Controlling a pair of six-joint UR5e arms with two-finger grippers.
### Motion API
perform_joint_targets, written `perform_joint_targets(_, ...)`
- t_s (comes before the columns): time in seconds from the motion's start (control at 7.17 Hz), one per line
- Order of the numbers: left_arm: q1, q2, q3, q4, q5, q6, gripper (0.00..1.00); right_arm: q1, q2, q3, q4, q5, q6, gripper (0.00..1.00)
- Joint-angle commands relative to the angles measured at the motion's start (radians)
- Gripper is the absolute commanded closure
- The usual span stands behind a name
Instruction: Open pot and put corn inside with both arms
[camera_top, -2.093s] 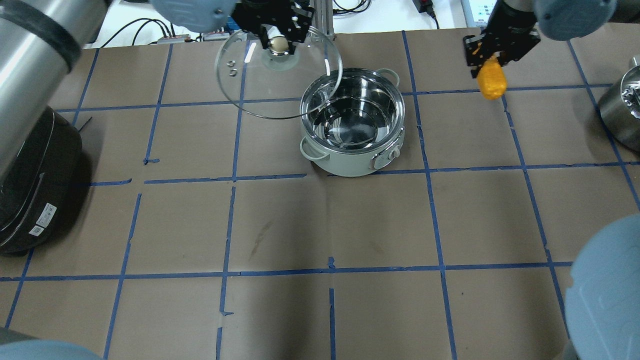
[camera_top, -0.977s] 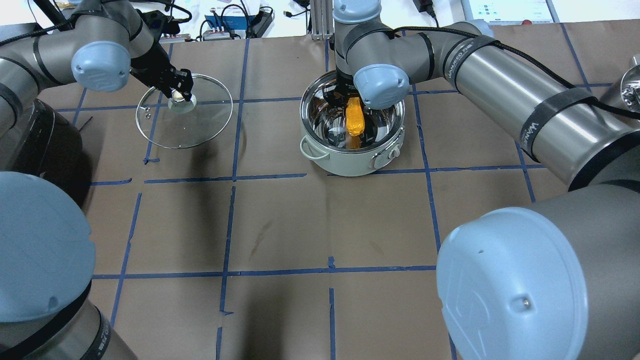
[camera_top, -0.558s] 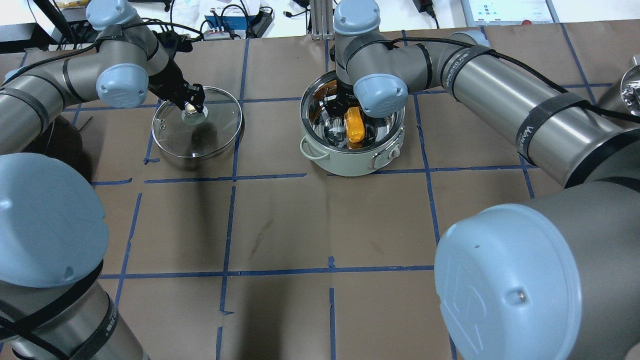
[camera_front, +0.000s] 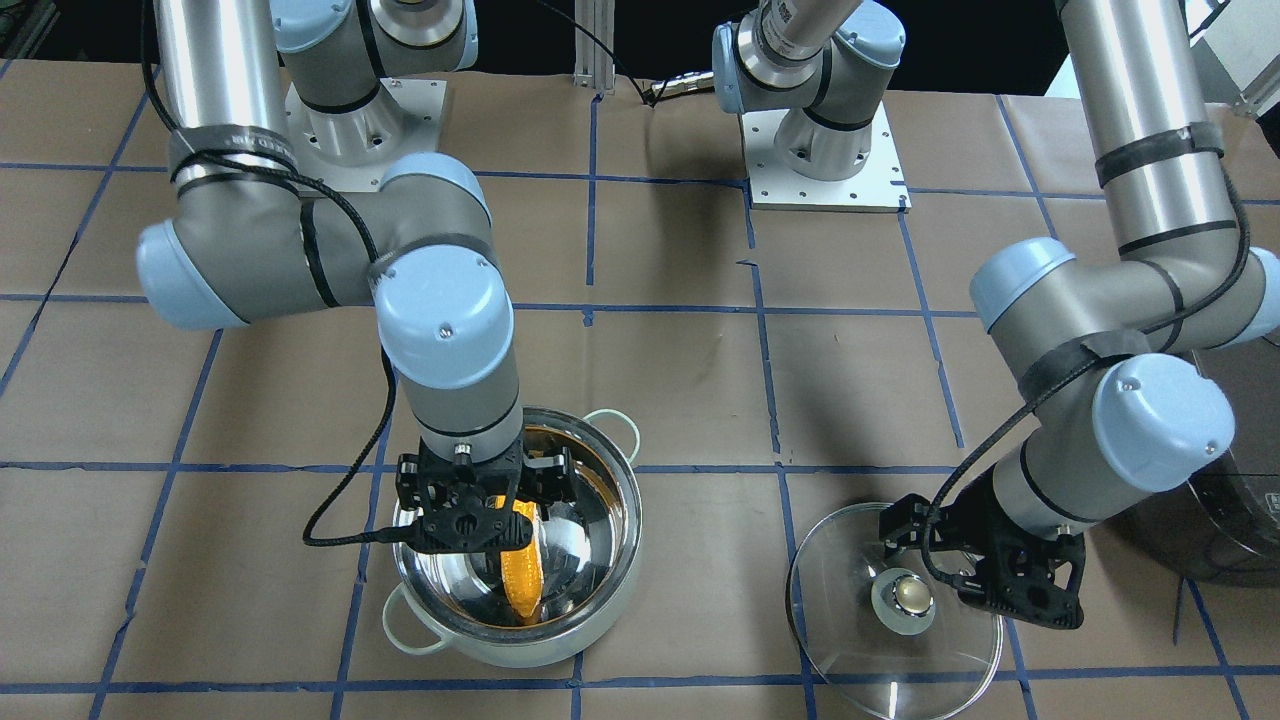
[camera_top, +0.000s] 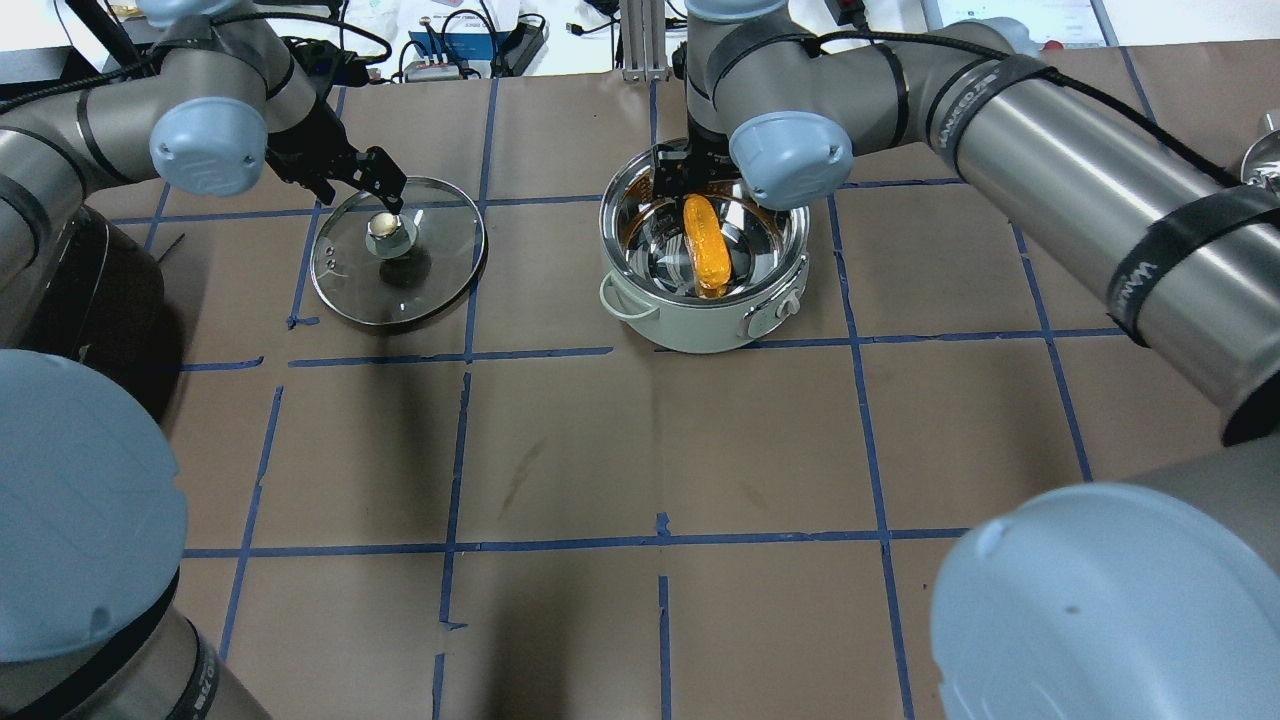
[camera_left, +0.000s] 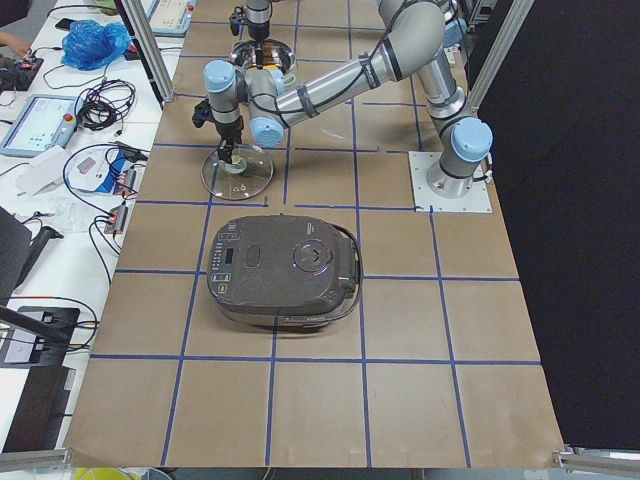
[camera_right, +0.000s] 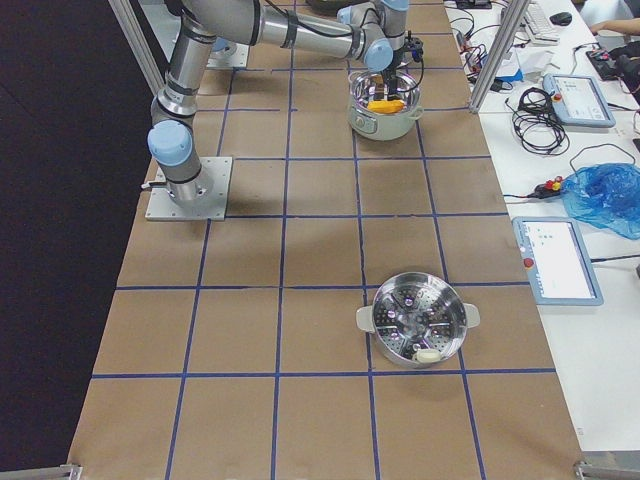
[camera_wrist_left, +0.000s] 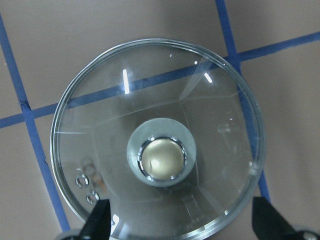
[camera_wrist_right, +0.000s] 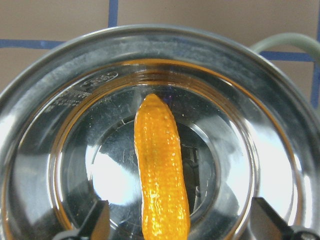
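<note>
Overhead: pot (camera_top: 690, 335) upper middle of frame, lid off, rim clear except where the right gripper (camera_front: 485, 520) hangs over its far side. Corn (camera_top: 705, 248) is inside the pot, long axis across the bowl; whether it lies flat or leans, cannot tell. Right wrist view: both fingertips (camera_wrist_right: 95, 222) sit at the bottom corners, spread wide, corn between them but untouched. Lid (camera_top: 440, 265) lies on the table (camera_top: 560, 450) upper left, well apart from the pot, its edge over a blue tape line. Left gripper (camera_top: 385, 185) is above the knob (camera_top: 385, 228), fingertips (camera_wrist_left: 97, 222) far apart and gripping nothing. The lower middle of the overhead frame is open paper. Materials: pot mirror steel within, pale mint outside, loop handles; lid clear glass, round, steel-rimmed, pale knob; corn orange-yellow, bumpy; table brown paper gridded in blue tape. Count: two arms, one pot, one lid, one corn, one dark rice cooker (camera_left: 285, 270), one perforated steel steamer (camera_right: 418, 322).
</note>
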Motion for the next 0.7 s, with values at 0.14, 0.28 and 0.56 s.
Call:
perform_joint_targets(0.14,-0.029,0.226,0.002,-0.304,0.023,-0.056,0.0,-0.104,-0.229,0.007,0.303,0.002,-0.002,0.0)
perform_joint_targets(0.28,-0.062,0.302,0.007,-0.377,0.049,-0.073,0.0,-0.159,-0.274,0.009,0.362,-0.001,-0.005,0.0)
perform_joint_targets(0.56,-0.108,0.377,-0.005,-0.448,0.08,-0.075,0.0,-0.207,-0.308,0.026,0.381,-0.006,-0.115,0.04)
